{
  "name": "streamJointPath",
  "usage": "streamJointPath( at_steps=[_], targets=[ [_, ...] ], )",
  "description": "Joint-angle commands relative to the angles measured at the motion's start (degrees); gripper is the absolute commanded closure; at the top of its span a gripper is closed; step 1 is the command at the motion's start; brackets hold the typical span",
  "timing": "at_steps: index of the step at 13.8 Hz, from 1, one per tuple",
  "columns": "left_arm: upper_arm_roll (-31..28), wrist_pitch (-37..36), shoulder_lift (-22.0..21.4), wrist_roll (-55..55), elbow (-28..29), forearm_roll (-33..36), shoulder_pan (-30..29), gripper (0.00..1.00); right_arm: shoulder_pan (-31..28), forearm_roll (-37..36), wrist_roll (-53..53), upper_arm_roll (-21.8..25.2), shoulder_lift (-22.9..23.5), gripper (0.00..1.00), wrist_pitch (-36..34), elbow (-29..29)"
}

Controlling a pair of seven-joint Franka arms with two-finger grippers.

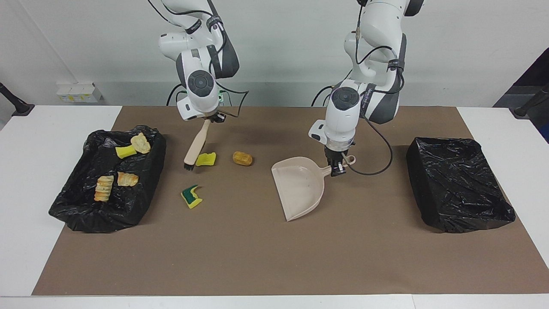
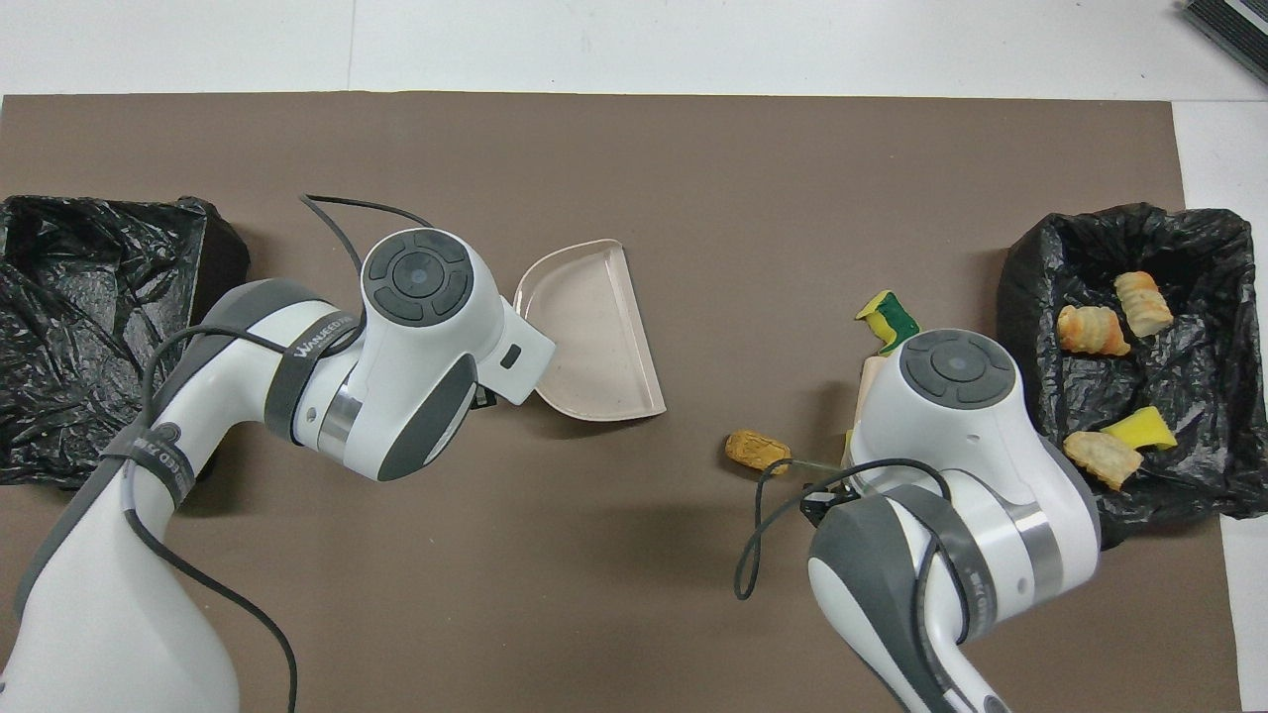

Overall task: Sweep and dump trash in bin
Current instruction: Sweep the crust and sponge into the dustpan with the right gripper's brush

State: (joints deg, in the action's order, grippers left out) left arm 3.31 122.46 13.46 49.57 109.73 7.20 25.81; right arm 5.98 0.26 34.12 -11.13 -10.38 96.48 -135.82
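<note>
The right gripper [image 1: 209, 119] grasps the brush [image 1: 195, 146] beside the yellow sponge [image 1: 206, 159]; the left gripper [image 1: 336, 168] grips the dustpan [image 1: 300, 189]. Next I expect a sweep toward it.

Mat [image 1: 257, 257]: brown sheet covering the middle of the white table [image 1: 38, 171].
Socket block [image 1: 79, 93]: white, at the wall, toward the right arm's end.
Dark object [image 2: 1228, 25]: at the table's corner, partly cut off, unidentifiable.
</note>
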Motion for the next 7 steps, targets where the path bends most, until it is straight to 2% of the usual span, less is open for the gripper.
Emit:
streamJointPath(
  at_steps=[1, 3, 7],
  targets=[
    [-0.58, 2.51, -3.17, 0.52, 4.88, 1.68, 1.17, 1.00, -1.58, -0.96, -5.10, -0.73, -7.71, 1.00, 2.57, -8.66],
    [-0.58, 3.92, -3.88, 0.52, 6.55, 1.68, 1.09, 1.00, -0.97, 0.01, -5.30, -0.82, -7.11, 1.00, 6.94, -11.22],
    [-0.50, 4.01, -4.31, 0.61, 7.08, 1.68, 1.08, 1.00, 3.85, 7.12, 1.63, -0.91, -1.94, 1.00, 16.35, -10.53]
  ],
)
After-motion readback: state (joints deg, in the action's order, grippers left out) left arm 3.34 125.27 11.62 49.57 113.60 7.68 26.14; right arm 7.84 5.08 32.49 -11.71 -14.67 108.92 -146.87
